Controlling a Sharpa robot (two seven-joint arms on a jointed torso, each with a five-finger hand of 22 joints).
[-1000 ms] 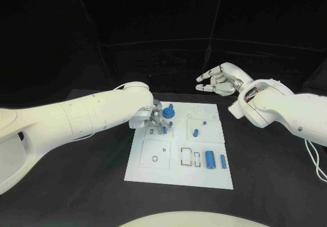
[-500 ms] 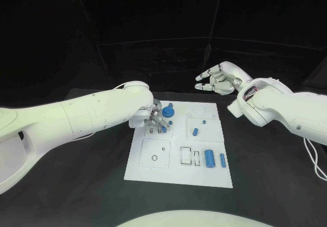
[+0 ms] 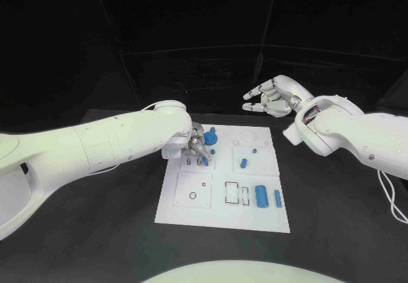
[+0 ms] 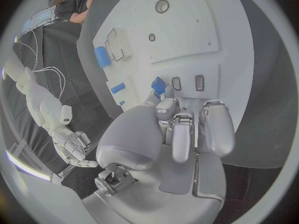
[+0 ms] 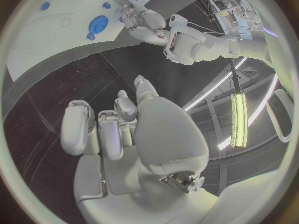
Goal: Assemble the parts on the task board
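Note:
The white task board [image 3: 223,209] lies mid-table. My left hand [image 3: 196,147] hovers low over its far left section and pinches a small blue part [image 4: 158,86] at its fingertips, right beside two small slots [image 4: 187,82]. A blue round part [image 3: 210,140] stands just beyond the hand. A short blue peg [image 3: 243,163] and a tiny one [image 3: 254,152] sit in the middle section. A thick blue cylinder [image 3: 262,196] and a thin pin [image 3: 277,200] lie near the right edge. My right hand [image 3: 273,97] hangs raised beyond the board's far edge, fingers apart, holding nothing.
Black tabletop [image 3: 102,236] surrounds the board on all sides. The near left section has a small ring hole [image 3: 193,196], with rectangular recesses [image 3: 232,193] beside it. Past the board's far edge, my right forearm [image 3: 357,138] reaches in from the right.
My left hand's fingers have shifted slightly over the slots with the blue part. The right hand has stayed still.

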